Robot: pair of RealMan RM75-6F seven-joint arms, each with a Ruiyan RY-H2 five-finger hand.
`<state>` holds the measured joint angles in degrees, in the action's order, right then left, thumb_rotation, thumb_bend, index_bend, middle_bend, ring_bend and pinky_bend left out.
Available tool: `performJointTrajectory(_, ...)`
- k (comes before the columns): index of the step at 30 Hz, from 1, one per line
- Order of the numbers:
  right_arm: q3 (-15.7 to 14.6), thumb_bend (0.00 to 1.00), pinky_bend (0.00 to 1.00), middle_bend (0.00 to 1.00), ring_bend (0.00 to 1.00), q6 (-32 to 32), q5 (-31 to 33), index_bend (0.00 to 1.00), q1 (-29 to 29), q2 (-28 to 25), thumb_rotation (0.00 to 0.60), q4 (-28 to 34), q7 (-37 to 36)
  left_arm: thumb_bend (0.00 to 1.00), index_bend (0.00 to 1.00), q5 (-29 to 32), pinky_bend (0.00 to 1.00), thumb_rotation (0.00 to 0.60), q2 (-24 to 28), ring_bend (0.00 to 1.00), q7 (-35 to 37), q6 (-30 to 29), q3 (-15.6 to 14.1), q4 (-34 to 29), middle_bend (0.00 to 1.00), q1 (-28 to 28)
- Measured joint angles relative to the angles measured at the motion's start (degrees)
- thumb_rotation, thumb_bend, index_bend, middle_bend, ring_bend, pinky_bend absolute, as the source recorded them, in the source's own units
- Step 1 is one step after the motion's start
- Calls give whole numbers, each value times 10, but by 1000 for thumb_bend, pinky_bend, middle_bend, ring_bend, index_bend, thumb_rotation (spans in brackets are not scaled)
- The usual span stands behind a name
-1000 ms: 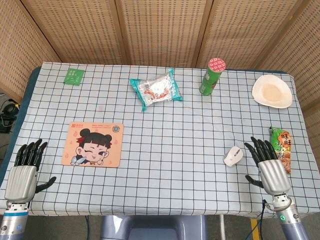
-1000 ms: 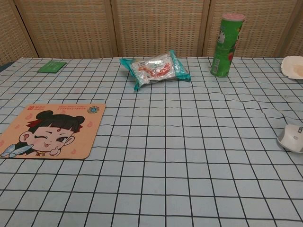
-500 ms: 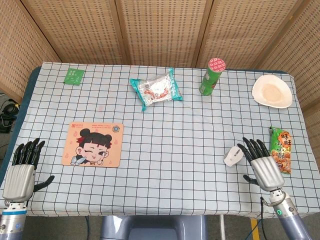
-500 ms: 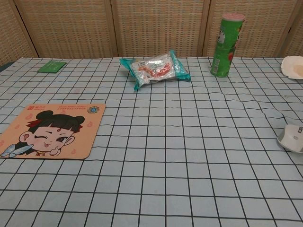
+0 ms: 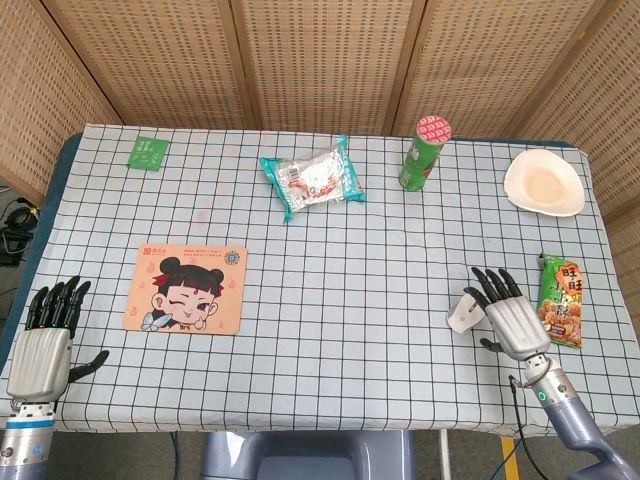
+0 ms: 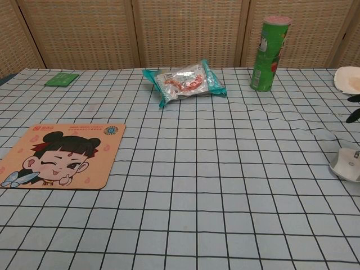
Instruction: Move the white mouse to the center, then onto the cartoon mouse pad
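The white mouse (image 5: 462,313) (image 6: 347,163) lies at the right side of the checked table, partly hidden in the head view by my right hand (image 5: 507,315). That hand hovers over the mouse's right half with fingers spread, and I cannot see it gripping. Its dark fingertips (image 6: 354,108) just enter the chest view at the right edge. The cartoon mouse pad (image 5: 186,288) (image 6: 56,156) lies flat at the left. My left hand (image 5: 43,345) stays open near the front left corner, off the pad.
A green chips can (image 5: 424,153) stands at the back right, a snack packet (image 5: 313,176) at back centre, a green sachet (image 5: 147,152) at back left. A white plate (image 5: 543,183) and a snack bag (image 5: 561,300) sit along the right edge.
My right hand has moved left and forward from beside the mouse to over its right half. The mouse and the left hand have stayed put.
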<state>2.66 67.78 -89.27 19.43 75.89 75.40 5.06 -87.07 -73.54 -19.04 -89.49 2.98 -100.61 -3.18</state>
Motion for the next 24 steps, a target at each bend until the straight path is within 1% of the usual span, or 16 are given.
performJointTrajectory(6, -3, 102, 0, 0, 0, -16, 7, 217, 7, 8, 600, -23, 1, 5, 0, 1, 0, 600, -1, 0, -2, 1, 0, 2, 0, -1)
performJointTrajectory(10, -6, 102, 0, 0, 0, -27, 11, 181, 12, 16, 600, -51, -9, 6, 0, 2, 0, 600, -3, 0, -5, 2, 0, 3, 0, -1)
performJointTrajectory(14, -10, 102, 0, 0, 0, -35, 13, 171, 17, 28, 600, -77, -21, 5, 0, 3, 0, 600, -5, 0, -8, 2, 0, 4, 0, -2)
performJointTrajectory(24, -17, 103, 0, 0, 0, -46, 11, 238, 29, 54, 600, -122, -36, 6, 0, 10, 0, 600, -9, 0, -12, 7, 1, 8, 0, -4)
